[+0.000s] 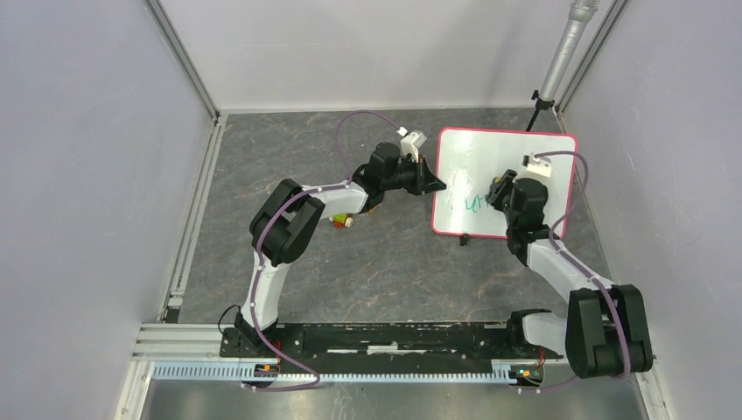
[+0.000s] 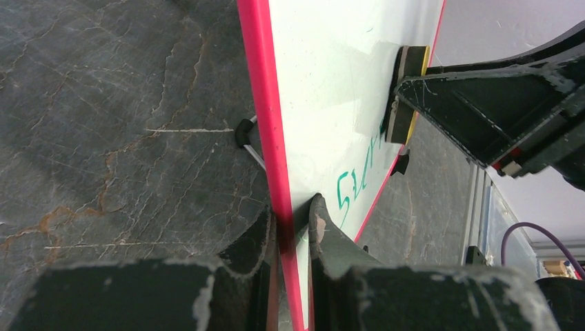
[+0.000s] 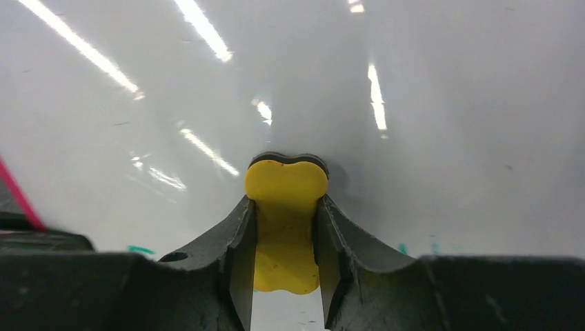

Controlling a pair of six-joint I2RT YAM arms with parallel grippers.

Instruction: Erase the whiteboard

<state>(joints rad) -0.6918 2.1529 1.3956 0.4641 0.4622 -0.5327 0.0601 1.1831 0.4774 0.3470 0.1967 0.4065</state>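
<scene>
The whiteboard (image 1: 490,166), white with a pink-red frame and black feet, stands on the grey table at the right. Green writing (image 1: 468,203) sits near its lower left; it also shows in the left wrist view (image 2: 355,183). My left gripper (image 1: 435,185) is shut on the board's left frame edge (image 2: 265,124), one finger on each side. My right gripper (image 1: 500,188) is shut on a yellow eraser (image 3: 285,227) with a dark pad, pressed against the board face (image 3: 414,103). In the left wrist view the eraser (image 2: 407,93) touches the board above the writing.
A small red and yellow object (image 1: 341,220) lies under the left arm's forearm. A tripod leg and grey pole (image 1: 560,61) stand just behind the board's far right corner. Enclosure walls close in left, back and right; a rail (image 1: 350,354) runs along the near edge.
</scene>
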